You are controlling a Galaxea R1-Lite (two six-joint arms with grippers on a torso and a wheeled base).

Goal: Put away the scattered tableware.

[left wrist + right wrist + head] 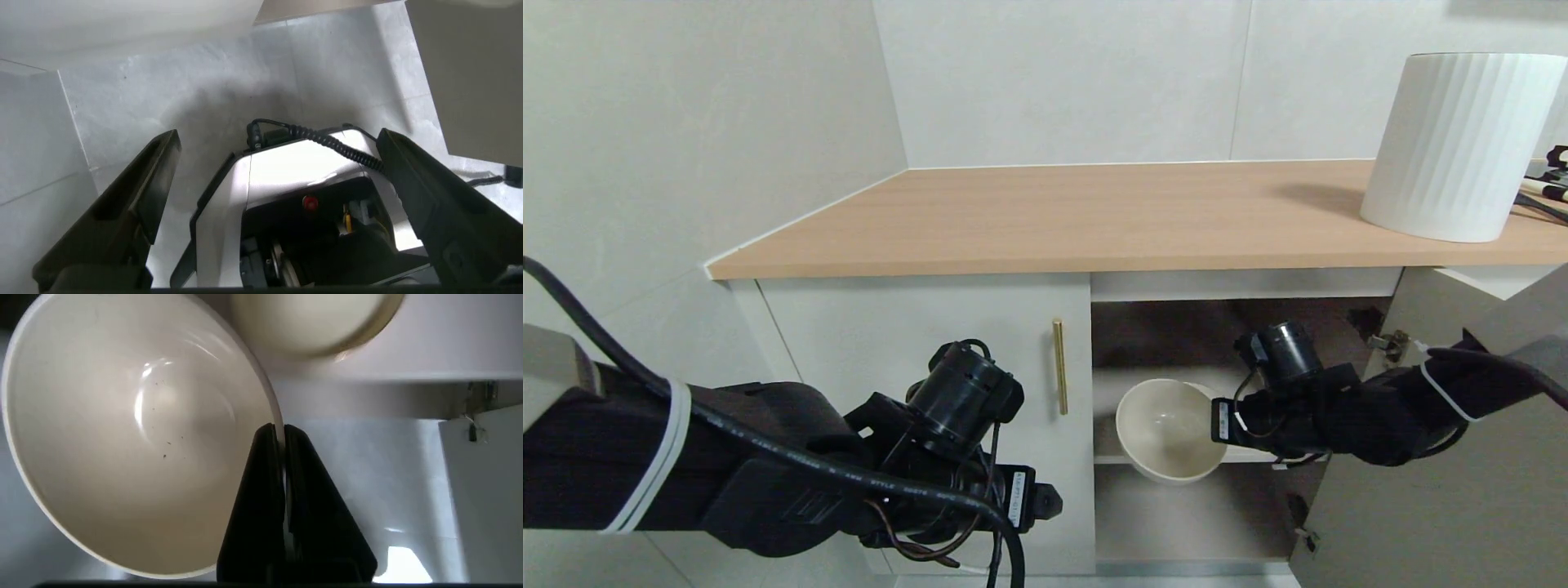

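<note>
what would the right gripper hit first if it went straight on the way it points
Probably the second bowl on the cabinet shelf ahead; the held bowl, clamped by its rim in the right gripper, would likely touch it first. Depth is unclear.

Both arms wear black fabric sleeves. Along the left arm (735,490) runs a thick black cable (849,483) with pale print, tied down by a white band (658,457). A black cylindrical left wrist camera (964,396) sits on top, thin brown wires (915,543) loop beneath, and a small white left label (1018,500) sits near the tip. The left gripper (278,143) has two dark, wedge-shaped fingers (139,212). The right arm (1388,416) carries a white cable tie (1437,384), a black cylindrical right wrist camera (1286,347) and a white right label (1223,420). The right gripper (279,437) has flat black blades (261,514) tapering toward their tips.
</note>
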